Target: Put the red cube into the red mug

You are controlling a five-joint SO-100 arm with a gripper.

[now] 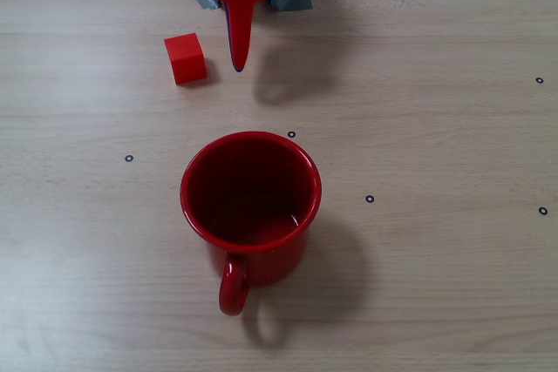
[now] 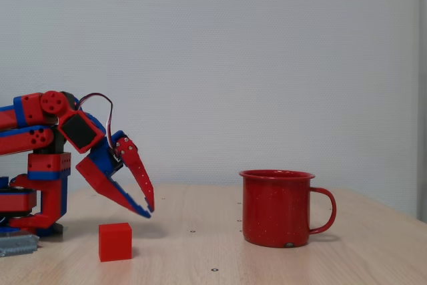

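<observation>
Red cube (image 2: 115, 241) on counter (image 1: 436, 128), apart from red mug (image 2: 277, 208).
Pincer (image 2: 149, 210) shut, empty, raised above counter near cube.

One red cube (image 1: 185, 57), one red mug (image 1: 251, 206)

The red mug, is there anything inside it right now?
Nothing. From above, the red mug shows only its glossy red floor and walls. The red cube sits on the table beyond it. The side view hides the mug's interior.
</observation>
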